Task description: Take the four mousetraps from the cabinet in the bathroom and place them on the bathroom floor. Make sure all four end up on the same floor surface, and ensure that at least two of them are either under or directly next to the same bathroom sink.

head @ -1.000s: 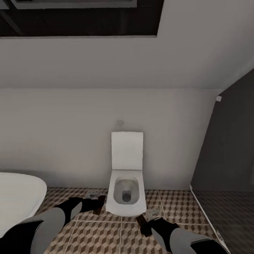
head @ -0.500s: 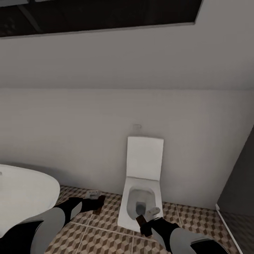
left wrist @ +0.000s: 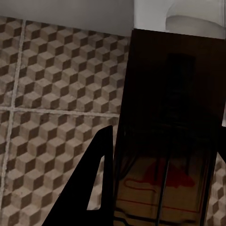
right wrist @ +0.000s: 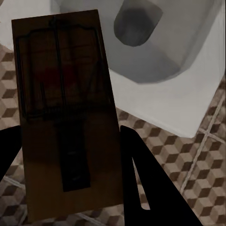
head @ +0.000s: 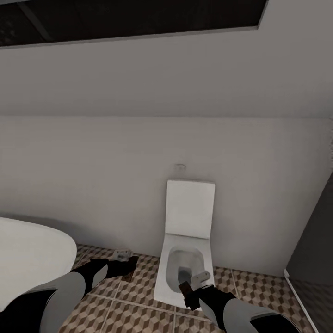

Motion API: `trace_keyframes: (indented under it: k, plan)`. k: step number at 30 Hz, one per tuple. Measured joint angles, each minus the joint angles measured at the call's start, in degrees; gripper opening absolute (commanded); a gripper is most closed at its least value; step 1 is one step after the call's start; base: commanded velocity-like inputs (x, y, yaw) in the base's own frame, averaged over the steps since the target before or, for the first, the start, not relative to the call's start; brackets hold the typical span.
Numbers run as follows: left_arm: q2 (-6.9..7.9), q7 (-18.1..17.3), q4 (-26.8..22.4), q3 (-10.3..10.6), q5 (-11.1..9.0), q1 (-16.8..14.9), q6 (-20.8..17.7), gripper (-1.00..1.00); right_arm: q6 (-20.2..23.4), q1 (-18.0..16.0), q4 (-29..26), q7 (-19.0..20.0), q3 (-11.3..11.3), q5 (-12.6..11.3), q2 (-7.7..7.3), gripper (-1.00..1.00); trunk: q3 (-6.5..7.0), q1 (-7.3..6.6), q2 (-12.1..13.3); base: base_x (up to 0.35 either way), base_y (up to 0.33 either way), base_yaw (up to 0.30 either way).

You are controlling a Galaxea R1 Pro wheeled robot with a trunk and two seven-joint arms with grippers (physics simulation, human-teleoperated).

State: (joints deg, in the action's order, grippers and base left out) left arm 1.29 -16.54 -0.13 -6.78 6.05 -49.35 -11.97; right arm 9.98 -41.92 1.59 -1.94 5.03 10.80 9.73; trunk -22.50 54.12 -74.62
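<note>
Right now each arm carries one mousetrap. The left end effector (head: 124, 267) is pinched shut on a mousetrap (left wrist: 167, 141), a flat brown wooden board with thin dark wire and a red mark. The right end effector (head: 187, 292) is squeezed shut on the other mousetrap (right wrist: 63, 122), which hangs over the toilet (head: 185, 273) bowl in the right wrist view.

In the head view the toilet is white, smooth and boxy, and sits at about 5 o'clock. A round white bathtub (head: 32, 249) curves in at 8 o'clock. The bathroom floor (head: 134, 314) has square tiles with a brown and cream cube print and pale lines between them. The wall behind is plain and pale.

These traps look light, stiff and thin, so they should be easy to carry. The wire spring could snap or catch, so the bare wooden side edges seem the safest place to hold. Smooth wood may slip if the grip goes loose.
</note>
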Motion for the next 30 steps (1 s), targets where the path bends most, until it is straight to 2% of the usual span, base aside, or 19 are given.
trace_keyframes:
  k: [12,30]
  plan:
    - [0.00,0.0,0.0,0.0,0.0,0.0,0.0,-1.00,0.0,0.0,0.0,0.0,0.0,0.0,-0.02,-1.00,0.00,0.00,0.0,0.000,0.000,-0.231]
    - [0.23,0.0,0.0,-0.1,-0.1,0.0,0.0,-1.00,0.1,0.0,0.0,0.1,0.0,-0.1,-0.11,-1.00,0.00,0.00,0.0,0.000,0.000,-0.021]
